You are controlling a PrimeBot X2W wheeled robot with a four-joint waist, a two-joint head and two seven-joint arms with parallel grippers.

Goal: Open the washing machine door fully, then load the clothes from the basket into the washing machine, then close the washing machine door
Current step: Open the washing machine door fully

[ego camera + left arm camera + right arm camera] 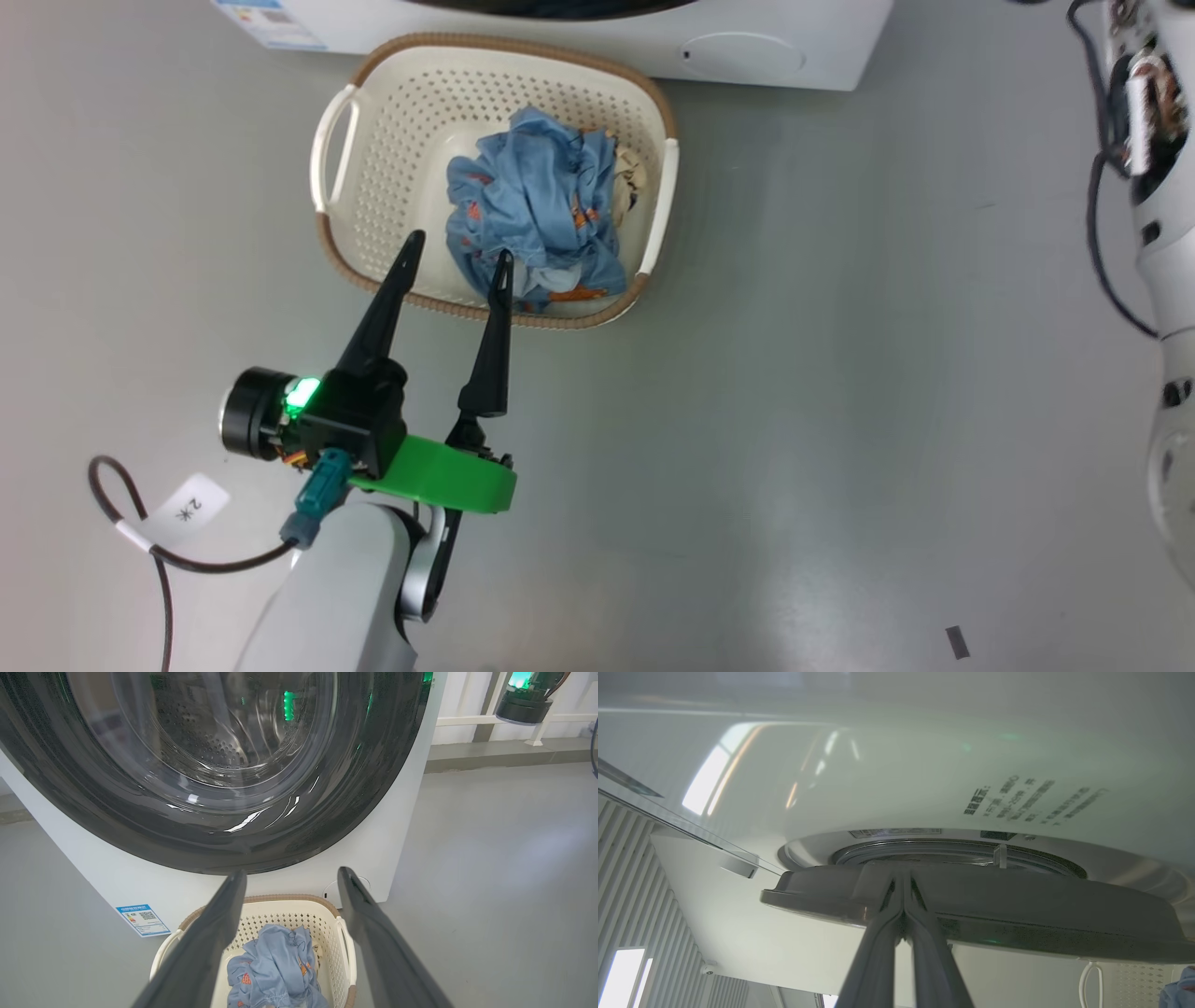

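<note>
Left gripper point(460, 245) spread near basket point(401, 140) | right gripper point(902, 884) closed at door point(1041, 919) rim

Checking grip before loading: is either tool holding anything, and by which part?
Left tool open, empty. Right tool shut at the rim of the washing machine door; a real grip cannot be told.

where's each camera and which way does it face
Head view: on the head, facing down at the basket and clothes; left end effector open, right arm at right edge.
Left wrist view: on the left wrist, facing the washing machine door between its own fingers.
Right wrist view: on the right wrist, facing the door's edge, right end effector shut at it.
Shared: basket and clothes in head and left wrist views.
</note>
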